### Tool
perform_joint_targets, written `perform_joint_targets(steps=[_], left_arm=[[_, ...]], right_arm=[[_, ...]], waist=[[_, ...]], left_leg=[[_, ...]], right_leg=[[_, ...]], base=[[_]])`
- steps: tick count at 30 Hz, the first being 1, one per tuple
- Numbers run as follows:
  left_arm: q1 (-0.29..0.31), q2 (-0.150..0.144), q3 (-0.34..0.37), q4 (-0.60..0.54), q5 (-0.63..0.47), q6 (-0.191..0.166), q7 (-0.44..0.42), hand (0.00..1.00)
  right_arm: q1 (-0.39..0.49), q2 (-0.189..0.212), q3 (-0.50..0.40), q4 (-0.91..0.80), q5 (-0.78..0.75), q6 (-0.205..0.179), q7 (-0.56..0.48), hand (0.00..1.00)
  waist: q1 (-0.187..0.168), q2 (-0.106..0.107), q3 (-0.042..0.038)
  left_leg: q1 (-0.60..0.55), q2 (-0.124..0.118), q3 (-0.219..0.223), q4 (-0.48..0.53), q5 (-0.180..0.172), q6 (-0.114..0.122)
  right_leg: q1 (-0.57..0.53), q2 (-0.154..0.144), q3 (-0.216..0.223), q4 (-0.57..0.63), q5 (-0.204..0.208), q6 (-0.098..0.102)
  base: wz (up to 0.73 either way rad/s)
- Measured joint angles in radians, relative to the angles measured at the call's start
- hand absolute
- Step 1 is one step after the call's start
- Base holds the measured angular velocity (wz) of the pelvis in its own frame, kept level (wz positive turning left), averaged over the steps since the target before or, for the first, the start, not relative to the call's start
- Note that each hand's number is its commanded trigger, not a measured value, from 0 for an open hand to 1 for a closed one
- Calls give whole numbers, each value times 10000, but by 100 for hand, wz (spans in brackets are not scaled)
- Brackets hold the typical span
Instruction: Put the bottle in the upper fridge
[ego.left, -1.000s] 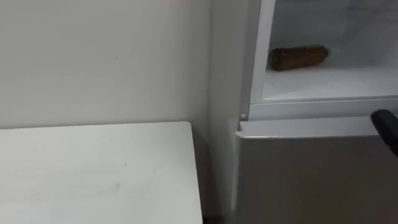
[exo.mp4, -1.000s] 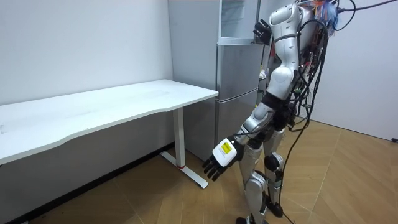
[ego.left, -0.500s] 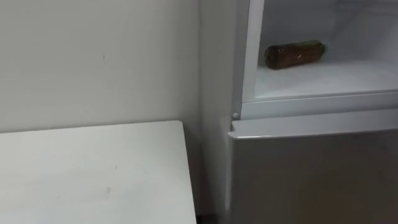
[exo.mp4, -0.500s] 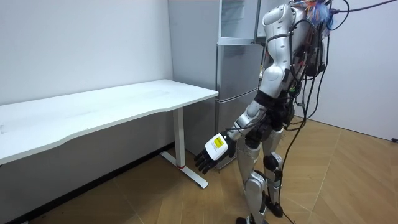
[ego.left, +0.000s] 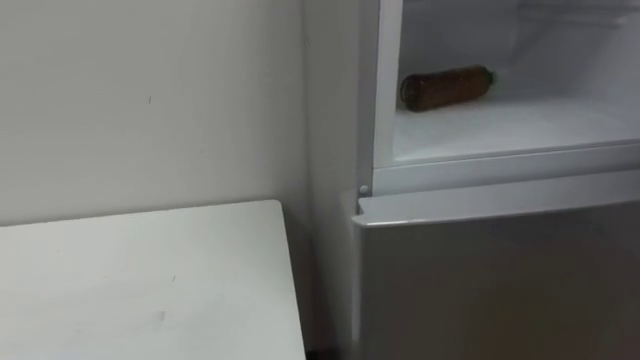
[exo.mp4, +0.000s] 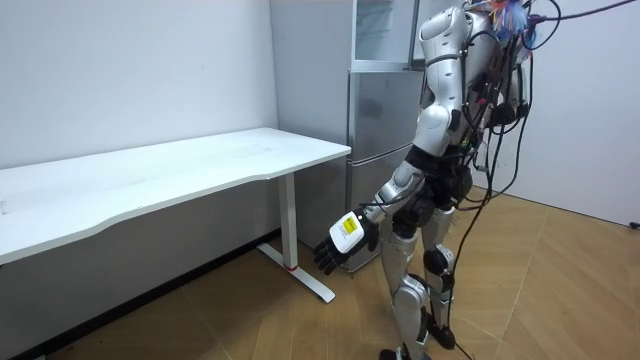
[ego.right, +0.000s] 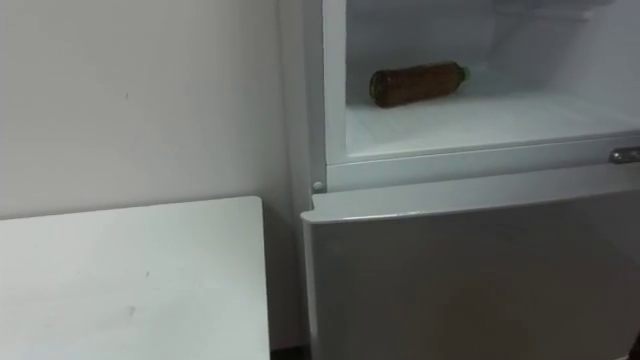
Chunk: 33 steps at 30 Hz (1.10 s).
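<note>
Left eye view: the fridge (ego.left: 470, 170) has its upper compartment open, and there's the bottle (ego.left: 447, 87). It is brown and lies on its side on the white floor of that compartment, toward its back left, with the cap end pointing right. Nothing is touching it. Below it the lower door (ego.left: 500, 270) is closed. To the left of the fridge and lower down sits the white counter (ego.left: 140, 290), its corner near the fridge's side wall.

Right eye view: same scene, with the bottle lying inside the upper fridge.

Room view: the robot stands upright in front of the fridge, with the counter's end just beside it. Its left arm hangs down and slightly out from the body. The left robot hand (exo.mp4: 338, 250) sits low before the fridge's lower part, under counter height. Its fingers are loose and spread, pointing at the floor; it is released and grasps nothing.
</note>
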Motion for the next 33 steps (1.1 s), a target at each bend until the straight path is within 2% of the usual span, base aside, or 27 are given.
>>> perform_joint_targets(steps=[4, 9, 16, 18, 21, 25, 31, 33], left_arm=[[131, -14, -6, 2, -10, -14, 21, 0], [389, -16, -14, 15, -6, -17, 29, 0], [378, -178, -16, 282, -43, -18, 29, 0], [385, -299, -24, 389, -267, -17, 28, 0], [274, -296, -64, 394, -630, -16, 24, 0], [189, -289, -230, 397, -639, -17, -4, 0], [267, -290, -214, 535, -804, -14, -3, 0], [268, -293, -209, 742, -903, 44, -17, 0]], right_arm=[[266, 23, 113, 940, 3, -17, -8, 0], [294, 80, 516, 3134, 21, 0, -116, 0], [72, 349, 966, 5412, -367, 13, -368, 0], [61, 442, 999, 5837, -418, 6, -589, 0], [47, 439, 1258, 6580, -317, -2, -585, 0], [-146, 447, 1347, 7304, -260, 29, -357, 0], [-170, 449, 1316, 8090, 900, 59, 310, 0], [-346, 453, 1245, 8643, 1317, 209, 645, 0]], waist=[[46, 4, -8], [5, -20, -2], [20, -95, 10], [17, -49, 31], [1, -62, 34], [-40, -43, 37], [-76, -54, 37], [-90, -73, 41]], left_leg=[[17, -5, -8, -24, 0, 0], [164, -38, -63, -109, -1, -1], [246, -112, -109, -220, -4, 8], [244, -132, -112, -221, -10, 18], [269, -132, -130, -216, -9, 18], [345, -138, -127, -207, -10, 17], [378, -138, -149, -196, -10, 17], [457, -149, -175, -195, -10, 17]], right_leg=[[-6, 4, 2, -9, -2, 3], [138, -18, 7, -2, -98, 42], [150, -85, -6, -1, -185, 90], [171, -98, -3, 19, -190, 107], [203, -101, -19, 14, -193, 110], [297, -101, -10, -26, -210, 124], [348, -108, -82, -22, -214, 120], [433, -131, -86, -29, -263, 124]], base=[[0], [1], [1], [0], [0], [0], [1], [4]])
